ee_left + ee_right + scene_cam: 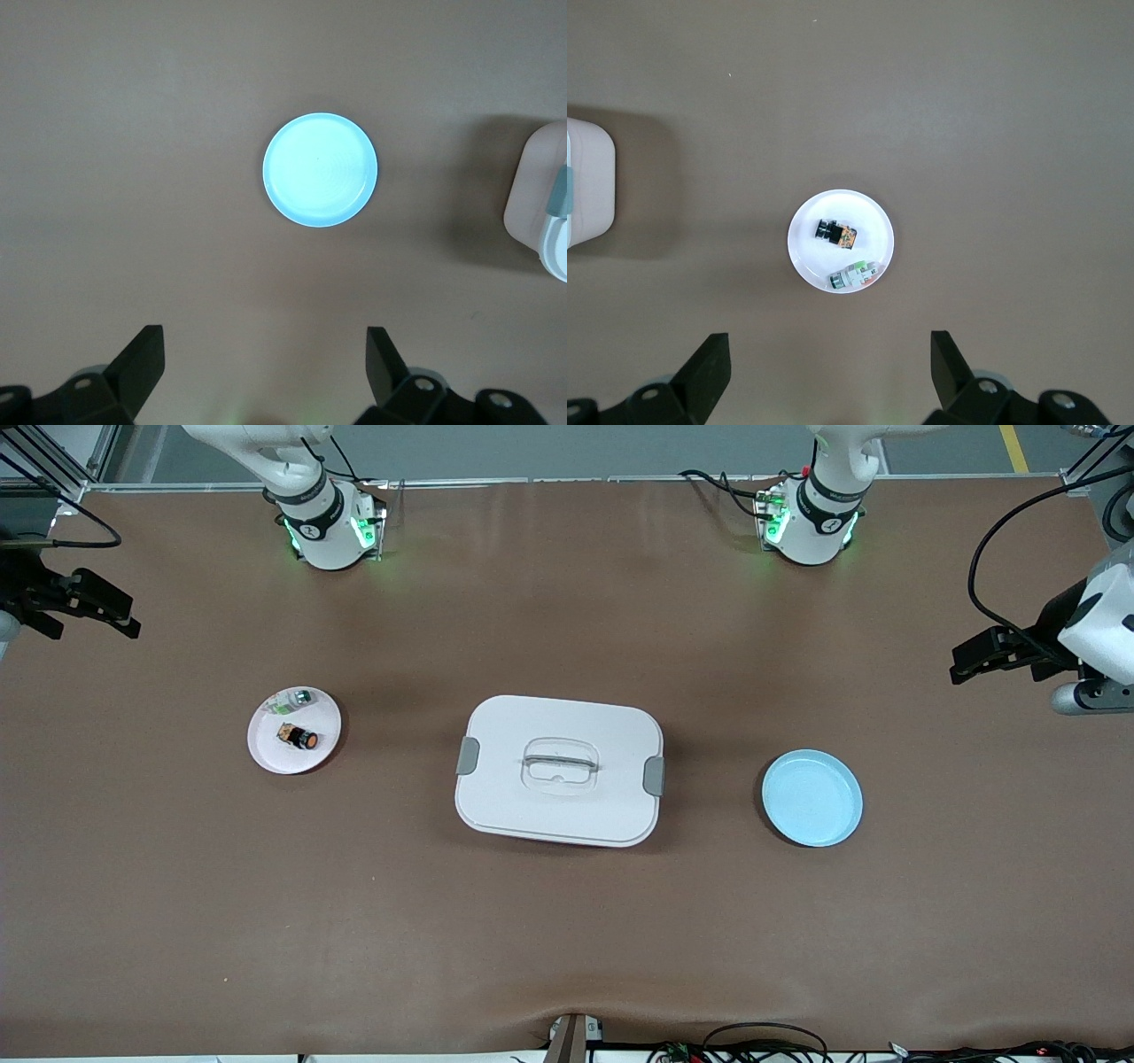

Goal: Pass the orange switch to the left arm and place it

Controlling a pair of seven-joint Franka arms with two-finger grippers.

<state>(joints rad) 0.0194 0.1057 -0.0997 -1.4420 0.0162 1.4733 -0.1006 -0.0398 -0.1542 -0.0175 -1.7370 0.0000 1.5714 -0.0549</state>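
Both arms are waiting wide of the table; the pickup is not begun.
The right gripper [824,376] and left gripper [264,372] are hanging spread and empty; next the right should be descending on the orange switch [299,737] in the pink plate [266,757] near its end's edge, clear of the box [560,769].

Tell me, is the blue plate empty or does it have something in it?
Empty. The blue plate shows only its bare bottom in the front and left wrist views. Both small parts lie on the pink plate instead.

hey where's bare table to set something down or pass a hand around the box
Bare table runs wide between the box and the front camera, and between the box and the arms' bases. Narrower gaps separate the box from the pink plate and the blue plate. The pink plate is crowded: orange switch and a clear part.
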